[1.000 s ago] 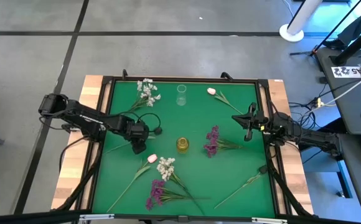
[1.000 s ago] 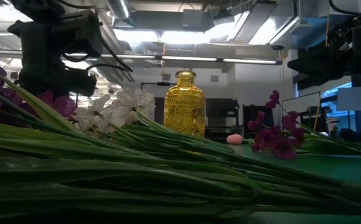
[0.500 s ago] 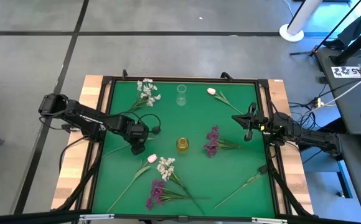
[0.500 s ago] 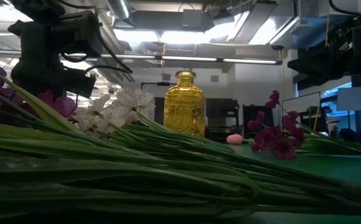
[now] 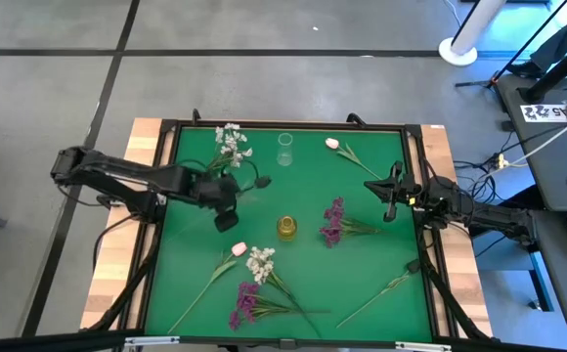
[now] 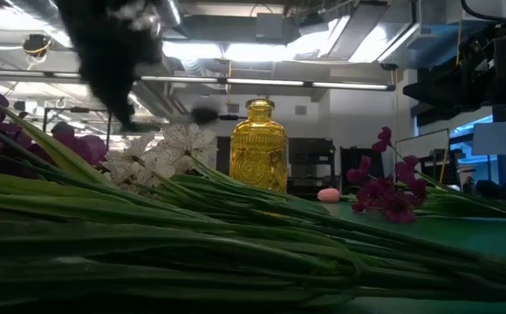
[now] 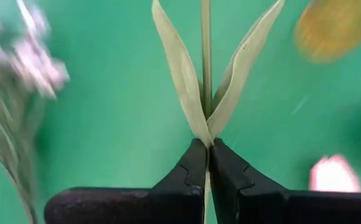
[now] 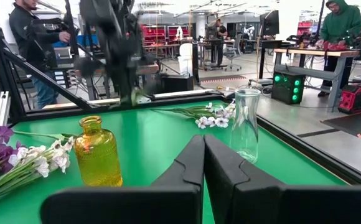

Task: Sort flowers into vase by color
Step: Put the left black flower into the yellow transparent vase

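Surface: green mat on the bench (image 5: 176,293), framed in black, with a workshop full of desks and people beyond it.
Vases: a yellow glass bottle (image 5: 286,227) stands near the middle of the mat and a clear glass vase (image 5: 284,149) stands at the far edge; both look empty, with no stem in either.
Left fingers: the left gripper (image 7: 206,163) is pressed together on a thin green stem (image 7: 205,56) just where two pale leaves fork; in the overhead view it sits over the mat between the white cluster at the far edge and the yellow bottle, blurred.
Held flower: a dark bud tops that stem.
Right fingers: the right gripper (image 8: 203,163) is pressed together on nothing, waiting at the right edge of the mat.
Flowers lying loose: white sprig (image 5: 231,145) at the far edge, pink bud (image 5: 331,143) beside the clear vase, purple sprig (image 5: 334,221) right of the bottle, and a pink bud (image 5: 239,248), white cluster (image 5: 260,262) and purple cluster (image 5: 243,301) together at the near side.
Progress: judged barely begun; one stem gripped, none placed.
Left to do: every flower awaits a vase.
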Action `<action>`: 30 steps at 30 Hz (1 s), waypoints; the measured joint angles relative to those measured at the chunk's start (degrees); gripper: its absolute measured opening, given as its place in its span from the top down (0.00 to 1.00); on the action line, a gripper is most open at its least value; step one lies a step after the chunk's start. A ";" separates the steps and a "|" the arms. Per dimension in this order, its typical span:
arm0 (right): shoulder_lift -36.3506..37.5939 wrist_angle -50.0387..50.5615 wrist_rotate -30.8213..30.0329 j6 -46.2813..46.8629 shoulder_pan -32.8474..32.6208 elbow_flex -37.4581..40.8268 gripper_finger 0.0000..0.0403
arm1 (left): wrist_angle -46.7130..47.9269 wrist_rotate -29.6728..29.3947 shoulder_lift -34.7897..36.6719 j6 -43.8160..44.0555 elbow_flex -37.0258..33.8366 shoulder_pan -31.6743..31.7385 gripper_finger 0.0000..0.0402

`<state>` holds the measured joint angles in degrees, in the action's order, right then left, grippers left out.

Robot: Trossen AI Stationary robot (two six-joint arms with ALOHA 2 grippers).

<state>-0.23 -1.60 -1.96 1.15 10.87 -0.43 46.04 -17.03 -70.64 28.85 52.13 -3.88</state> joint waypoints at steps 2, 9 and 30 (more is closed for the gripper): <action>-0.01 0.02 0.01 -0.01 0.02 0.00 0.97 | -0.05 -1.51 1.80 -2.14 4.22 0.00 1.00; -0.02 0.01 0.00 -0.02 0.02 -0.02 0.97 | -19.22 -7.40 8.83 -9.94 12.42 -2.48 1.00; -0.02 0.00 0.00 0.00 0.02 0.00 0.97 | -64.43 10.75 -4.95 -33.45 11.68 -7.83 1.00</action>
<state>-0.25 -1.60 -1.95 1.14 10.89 -0.43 -18.39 -6.28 -75.59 -4.60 63.81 -11.71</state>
